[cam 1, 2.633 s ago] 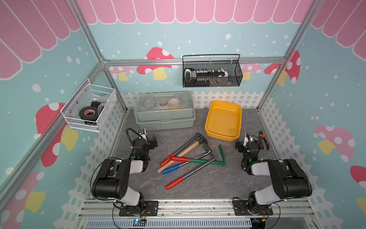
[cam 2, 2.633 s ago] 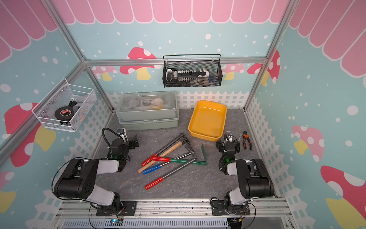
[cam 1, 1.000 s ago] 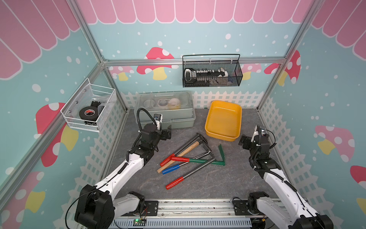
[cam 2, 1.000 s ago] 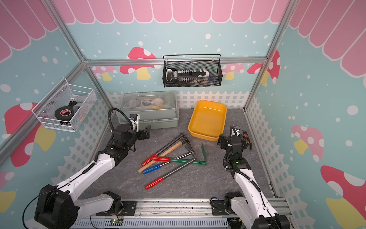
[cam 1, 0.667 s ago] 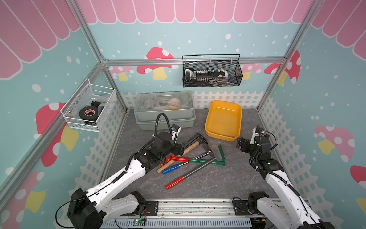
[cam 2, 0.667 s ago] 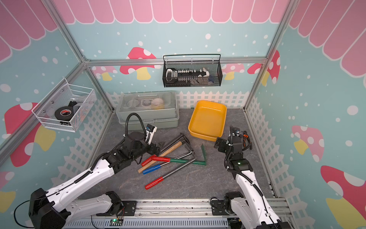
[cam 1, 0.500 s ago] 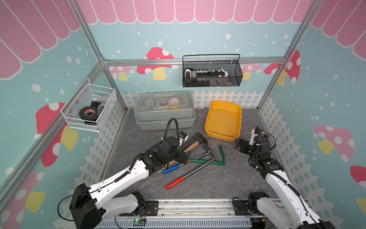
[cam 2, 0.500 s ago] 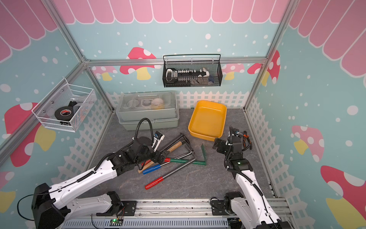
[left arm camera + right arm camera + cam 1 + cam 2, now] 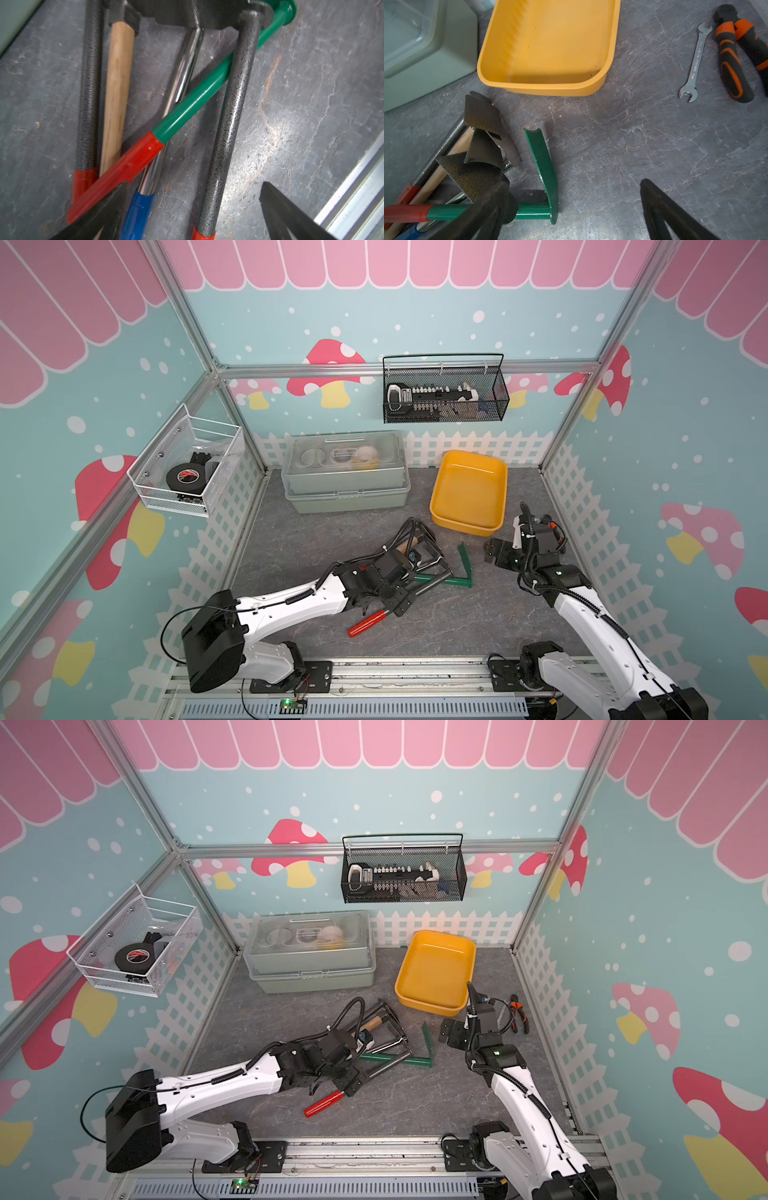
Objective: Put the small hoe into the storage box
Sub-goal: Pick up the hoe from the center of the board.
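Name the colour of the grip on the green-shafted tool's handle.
Red. The grip shows best in the left wrist view.

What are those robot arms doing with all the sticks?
Two robot arms are tidying garden tools. The left tool is open, low over the pile of handles, holding nothing yet. The right tool is open too, hovering near the green blade. The yellow storage box is empty.

Grey-green case [image 9: 345, 489], frame centre; black mesh basket [image 9: 446, 416], upper centre; white wire basket [image 9: 226, 472] holding tape roll [image 9: 185, 477], left; spanner [image 9: 695, 62] beside pliers [image 9: 735, 62] on tabletop.
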`<action>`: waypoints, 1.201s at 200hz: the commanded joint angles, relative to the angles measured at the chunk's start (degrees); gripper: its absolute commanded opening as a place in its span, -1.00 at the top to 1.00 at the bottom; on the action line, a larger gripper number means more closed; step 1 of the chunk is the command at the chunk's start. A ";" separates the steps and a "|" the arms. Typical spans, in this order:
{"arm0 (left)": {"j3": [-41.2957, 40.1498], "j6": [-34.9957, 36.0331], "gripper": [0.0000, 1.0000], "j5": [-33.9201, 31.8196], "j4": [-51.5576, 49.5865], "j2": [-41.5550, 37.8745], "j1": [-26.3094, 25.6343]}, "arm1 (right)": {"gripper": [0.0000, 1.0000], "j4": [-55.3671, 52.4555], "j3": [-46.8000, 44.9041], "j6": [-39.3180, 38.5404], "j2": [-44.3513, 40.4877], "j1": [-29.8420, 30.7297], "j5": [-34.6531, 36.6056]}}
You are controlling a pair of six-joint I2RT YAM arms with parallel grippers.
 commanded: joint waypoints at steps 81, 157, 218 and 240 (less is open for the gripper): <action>-0.03 -2.48 -0.73 2.52 2.39 8.54 -1.84 | -0.97 -5.90 3.75 1.60 7.02 6.75 4.59; 0.45 -1.80 -0.35 5.63 4.44 13.91 -1.65 | -0.93 -3.83 3.35 3.71 6.72 6.75 4.09; 0.15 -1.52 -0.12 4.79 5.92 15.70 -1.49 | -0.91 -3.49 0.33 6.16 2.61 6.75 5.41; 0.49 -1.68 -0.03 3.89 6.21 16.00 -1.52 | -0.89 -3.92 -0.44 6.82 1.12 6.75 6.10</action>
